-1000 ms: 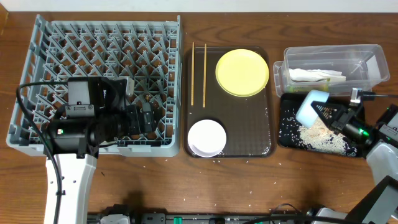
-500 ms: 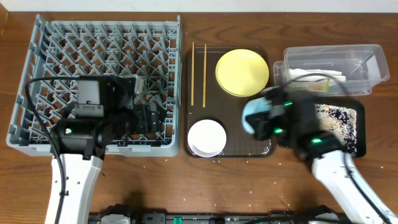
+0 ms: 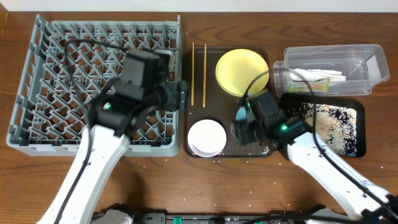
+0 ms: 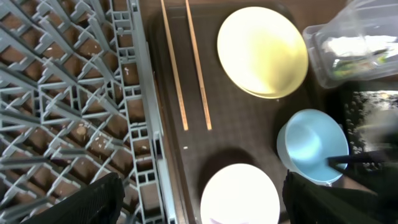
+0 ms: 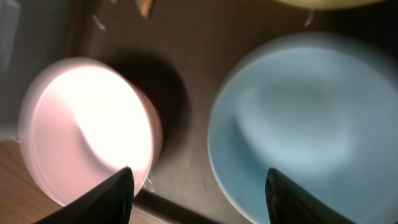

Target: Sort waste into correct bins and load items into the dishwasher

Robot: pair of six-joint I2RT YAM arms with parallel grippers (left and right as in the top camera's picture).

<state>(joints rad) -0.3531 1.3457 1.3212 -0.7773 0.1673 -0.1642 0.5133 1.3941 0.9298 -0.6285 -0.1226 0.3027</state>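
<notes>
blue bowl (image 4: 309, 148) lies on brown tray (image 3: 212, 112) under wide-spread right claw (image 5: 197, 179).

I counted one grey-blue dish rack (image 3: 37, 74) at the left of the overhead frame and one dark brown serving tray (image 3: 211, 106) in the middle. On that tray lay two chopsticks (image 3: 193, 73), one yellow plate (image 3: 242, 71) and two bowls: one white bowl (image 3: 206, 137) and one light blue bowl (image 4: 311, 146). At the right I saw two bins, one clear tub (image 3: 329, 56) and one black tray (image 3: 359, 124); the rice grains (image 3: 329, 134) there were too many to count
</notes>
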